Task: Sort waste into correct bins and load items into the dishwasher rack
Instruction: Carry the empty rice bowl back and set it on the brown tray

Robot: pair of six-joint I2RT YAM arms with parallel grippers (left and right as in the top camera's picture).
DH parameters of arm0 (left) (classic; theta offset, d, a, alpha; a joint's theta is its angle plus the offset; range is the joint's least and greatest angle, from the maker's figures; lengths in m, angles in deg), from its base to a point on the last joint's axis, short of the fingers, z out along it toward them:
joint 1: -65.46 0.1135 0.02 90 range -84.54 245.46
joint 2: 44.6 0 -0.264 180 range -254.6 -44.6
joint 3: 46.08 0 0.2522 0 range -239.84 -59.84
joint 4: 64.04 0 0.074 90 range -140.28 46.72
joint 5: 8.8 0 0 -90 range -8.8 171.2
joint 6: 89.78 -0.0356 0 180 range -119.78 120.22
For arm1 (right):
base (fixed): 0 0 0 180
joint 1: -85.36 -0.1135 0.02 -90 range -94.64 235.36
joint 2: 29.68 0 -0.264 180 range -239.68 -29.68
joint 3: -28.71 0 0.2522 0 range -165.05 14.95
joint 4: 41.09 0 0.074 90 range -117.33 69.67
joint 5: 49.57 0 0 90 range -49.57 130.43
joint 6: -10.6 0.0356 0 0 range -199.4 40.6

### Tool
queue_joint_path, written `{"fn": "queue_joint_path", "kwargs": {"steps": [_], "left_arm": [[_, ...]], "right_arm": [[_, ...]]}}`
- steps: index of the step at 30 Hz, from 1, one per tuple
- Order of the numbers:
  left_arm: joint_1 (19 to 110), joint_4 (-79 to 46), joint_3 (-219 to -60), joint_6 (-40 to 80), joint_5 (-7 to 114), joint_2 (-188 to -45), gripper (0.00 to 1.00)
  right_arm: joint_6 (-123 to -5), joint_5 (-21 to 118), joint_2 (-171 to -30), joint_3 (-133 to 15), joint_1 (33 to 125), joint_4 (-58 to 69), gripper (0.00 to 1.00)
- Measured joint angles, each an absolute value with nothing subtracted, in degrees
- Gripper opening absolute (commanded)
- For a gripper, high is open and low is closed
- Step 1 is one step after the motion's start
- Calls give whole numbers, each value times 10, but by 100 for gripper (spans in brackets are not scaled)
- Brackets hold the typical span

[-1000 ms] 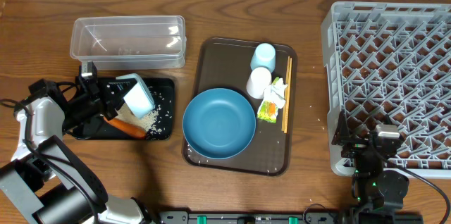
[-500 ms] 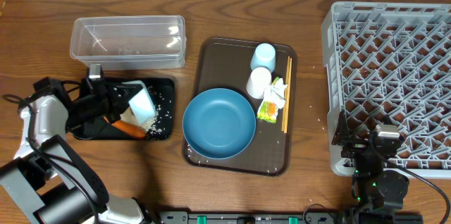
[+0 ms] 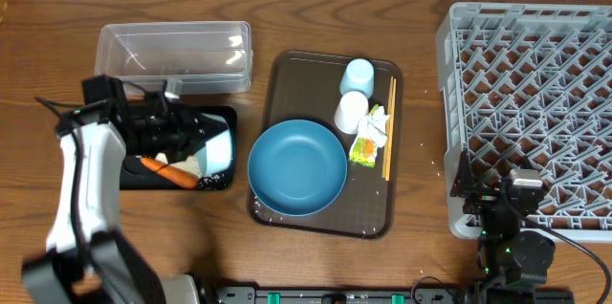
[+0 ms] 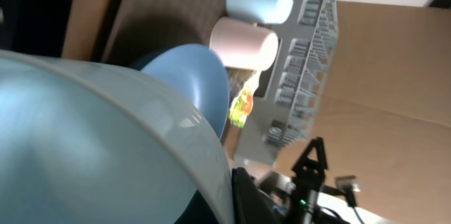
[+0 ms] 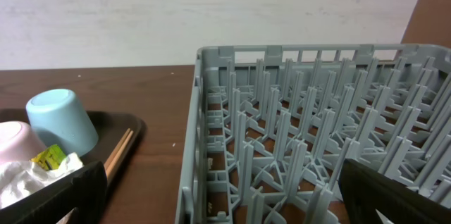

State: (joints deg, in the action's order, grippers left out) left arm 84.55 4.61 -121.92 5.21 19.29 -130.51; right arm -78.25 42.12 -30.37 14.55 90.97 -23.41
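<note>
My left gripper (image 3: 194, 140) is shut on the rim of the small pale-blue bowl (image 3: 219, 149), held tilted on its side over the right end of the black tray (image 3: 227, 113); the bowl fills the left wrist view (image 4: 91, 132). An orange carrot (image 3: 170, 171) and loose rice (image 3: 196, 164) lie in that tray. I cannot make out the brown lump. The blue plate (image 3: 297, 166), pale-blue cup (image 3: 358, 77), whitish-pink cup (image 3: 352, 111), wrapper (image 3: 362, 150), tissue (image 3: 377, 124) and chopsticks (image 3: 389, 132) sit on the brown serving tray. My right gripper (image 3: 508, 195) is open at the grey rack's (image 3: 535, 94) front-left corner.
The clear tub (image 3: 172, 51) stands behind the black tray and looks empty. The brown serving tray (image 3: 287, 70) lies between the bins and the rack. The right wrist view shows the rack wall (image 5: 211, 132) close ahead and the pale-blue cup (image 5: 62, 122) to the left.
My left arm has swung round and raised. The bowl has moved right, from over the tray's middle to its right end, and turned further onto its side. The right arm has not moved.
</note>
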Motion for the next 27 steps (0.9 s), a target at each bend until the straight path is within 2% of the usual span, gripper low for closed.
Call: {"fn": "queue_joint_path", "kwargs": {"steps": [10, 19, 27], "left_arm": [[810, 26, -1277, 166, 422, -1091, 6], [622, -35, -1278, 185, 724, -1036, 6], [481, -156, -1278, 163, 799, -1079, 6]], "right_arm": [[-782, 421, -304, 145, 910, -234, 99], [-782, 421, -304, 145, 910, -234, 99], [-782, 421, -304, 145, 910, -234, 99]]}}
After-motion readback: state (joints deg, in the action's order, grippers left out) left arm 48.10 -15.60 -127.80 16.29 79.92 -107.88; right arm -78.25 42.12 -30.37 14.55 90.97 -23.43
